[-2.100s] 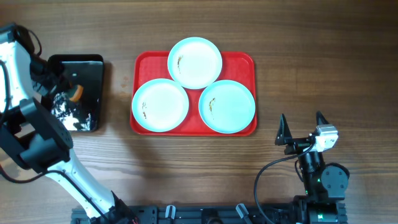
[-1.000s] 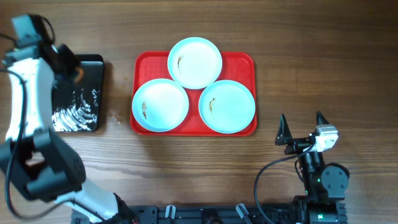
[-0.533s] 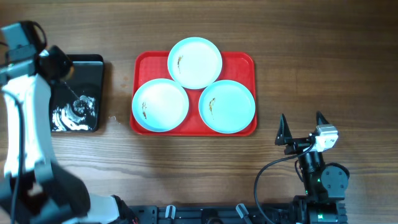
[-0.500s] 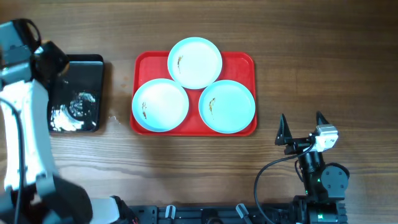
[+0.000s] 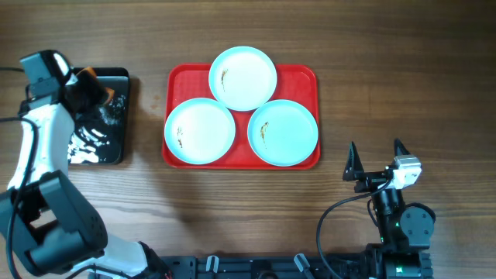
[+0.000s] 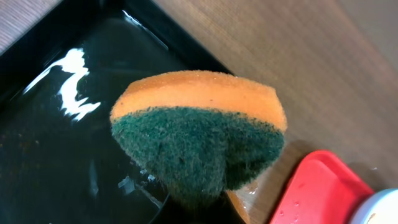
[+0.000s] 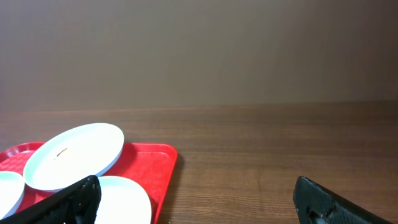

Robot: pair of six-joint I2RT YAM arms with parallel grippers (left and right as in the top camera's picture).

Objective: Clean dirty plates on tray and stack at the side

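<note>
Three pale blue plates lie on the red tray [image 5: 298,77]: one at the back [image 5: 242,78], one at the front left [image 5: 200,131], one at the front right [image 5: 284,132]. Each has a small brown-green smear. My left gripper [image 5: 91,87] is shut on an orange and green sponge [image 6: 199,134] and holds it over the back part of the black tray [image 5: 108,147]. The red tray's corner [image 6: 311,193] shows in the left wrist view. My right gripper [image 5: 375,159] is open and empty near the front right of the table. The right wrist view shows the back plate [image 7: 74,154] and the tray [image 7: 155,165].
The black tray lies, wet and shiny with white glare [image 5: 89,138], at the left of the table. Bare wood lies to the right of the red tray and in front of it.
My left arm has swept about over the black tray and lifted the sponge to its back part. The glare has shifted. The right arm has not moved.
</note>
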